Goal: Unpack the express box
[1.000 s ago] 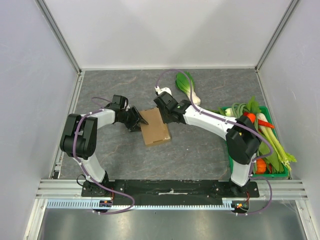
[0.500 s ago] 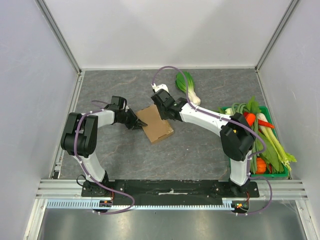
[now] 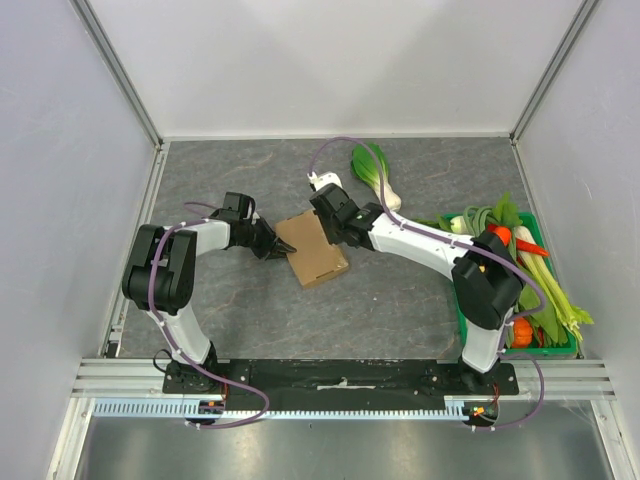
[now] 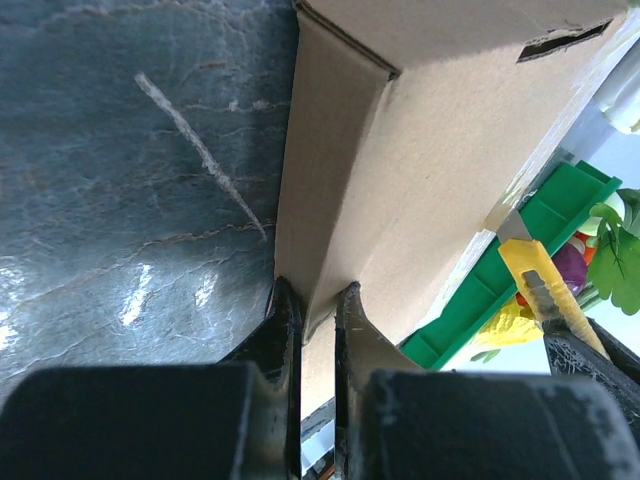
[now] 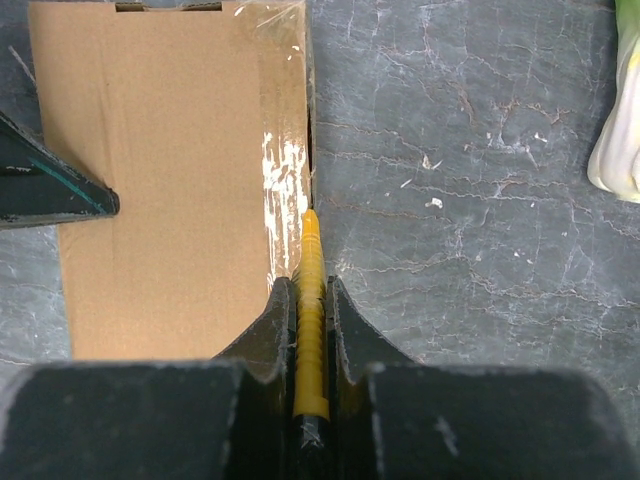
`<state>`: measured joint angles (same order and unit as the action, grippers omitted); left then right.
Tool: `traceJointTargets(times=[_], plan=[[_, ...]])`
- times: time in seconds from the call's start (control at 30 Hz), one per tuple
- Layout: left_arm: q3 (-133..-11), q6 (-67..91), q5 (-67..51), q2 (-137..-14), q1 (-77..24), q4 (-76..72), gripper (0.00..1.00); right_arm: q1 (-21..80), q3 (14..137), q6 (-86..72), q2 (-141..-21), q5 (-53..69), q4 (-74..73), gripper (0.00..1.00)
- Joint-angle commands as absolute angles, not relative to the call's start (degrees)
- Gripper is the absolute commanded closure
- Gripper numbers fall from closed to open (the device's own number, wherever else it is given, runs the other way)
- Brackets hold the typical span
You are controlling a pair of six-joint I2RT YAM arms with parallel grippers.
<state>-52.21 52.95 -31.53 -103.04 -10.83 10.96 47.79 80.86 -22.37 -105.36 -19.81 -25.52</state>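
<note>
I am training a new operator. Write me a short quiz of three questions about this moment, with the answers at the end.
1. True or false: the left gripper is open and clear of the express box.
2. What does the right gripper hold? A) a carrot B) a yellow utility knife C) nothing
3. Fill in: the green-and-white vegetable lying outside the green crate is a ____.

Key
1. False: the left gripper is shut on a cardboard edge of the box.
2. B, with its tip at the box's taped edge.
3. bok choy
</note>
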Motion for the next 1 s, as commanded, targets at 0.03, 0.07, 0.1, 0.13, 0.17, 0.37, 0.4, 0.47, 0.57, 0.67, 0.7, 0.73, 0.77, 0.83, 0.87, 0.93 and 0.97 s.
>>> traceJointTargets(times=[0.03, 0.07, 0.1, 0.13, 0.17, 0.37, 0.4, 0.47, 0.57, 0.67, 0.7, 0.73, 0.77, 0.83, 0.87, 0.93, 0.97], plan=[[-49.2, 57.2, -20.0, -106.9, -11.1, 14.2, 0.98, 49.8, 79.7, -22.1, -101.0, -13.3, -28.0, 1.00], [-49.1, 57.4, -20.0, -106.9, -11.1, 14.2, 0.98, 49.7, 79.6, -22.4, -101.0, -13.3, -28.5, 1.00], [-49.2, 57.6, -20.0, -106.8, -11.0, 14.2, 0.98, 49.7, 79.5, -22.5, -100.9, -13.1, -28.6, 1.00], [-49.1, 57.7, -19.8, -106.8, -10.9, 14.2, 0.98, 49.8, 79.5, -23.1, -100.9, -13.3, -29.2, 1.00], [-49.2, 57.9, -19.5, -106.8, -11.0, 14.2, 0.98, 49.7, 79.5, -23.4, -100.6, -13.3, -29.4, 1.00], [-49.1, 58.0, -19.5, -106.9, -11.0, 14.1, 0.98, 49.7, 78.3, -24.6, -100.7, -12.6, -30.2, 1.00], [-49.2, 58.0, -19.6, -106.9, -11.0, 14.1, 0.98, 49.7, 78.0, -24.8, -100.7, -12.6, -30.3, 1.00], [-49.2, 58.0, -19.7, -106.9, -10.9, 14.0, 0.98, 49.7, 77.2, -24.8, -100.6, -13.3, -30.5, 1.00], [-49.3, 57.8, -20.3, -107.1, -11.0, 13.9, 0.98, 49.7, 75.9, -24.6, -100.8, -14.8, -30.7, 1.00], [-49.4, 57.8, -20.4, -107.1, -10.9, 13.8, 0.98, 49.7, 74.9, -24.3, -100.8, -15.9, -31.0, 1.00], [-49.3, 57.7, -20.3, -107.1, -11.0, 13.7, 0.98, 49.7, 74.6, -24.1, -100.7, -16.1, -31.1, 1.00], [-49.4, 57.7, -20.3, -107.1, -11.0, 13.7, 0.98, 49.7, 74.4, -24.0, -100.6, -16.2, -31.1, 1.00], [-49.2, 57.7, -20.2, -107.1, -11.0, 13.8, 0.98, 49.7, 74.2, -24.0, -100.2, -16.3, -31.2, 1.00], [-49.1, 57.9, -20.0, -107.0, -10.9, 13.7, 0.98, 49.8, 73.5, -24.1, -99.8, -15.9, -31.5, 1.00], [-49.0, 58.1, -19.9, -106.9, -11.0, 13.6, 0.98, 49.9, 73.2, -24.1, -99.2, -15.7, -31.7, 1.00], [-48.9, 58.5, -19.7, -106.8, -11.0, 13.5, 0.98, 49.8, 72.8, -24.6, -98.2, -15.3, -32.5, 1.00], [-48.9, 58.8, -19.7, -106.9, -10.9, 13.4, 0.98, 49.9, 72.7, -24.8, -97.9, -15.2, -32.9, 1.00]])
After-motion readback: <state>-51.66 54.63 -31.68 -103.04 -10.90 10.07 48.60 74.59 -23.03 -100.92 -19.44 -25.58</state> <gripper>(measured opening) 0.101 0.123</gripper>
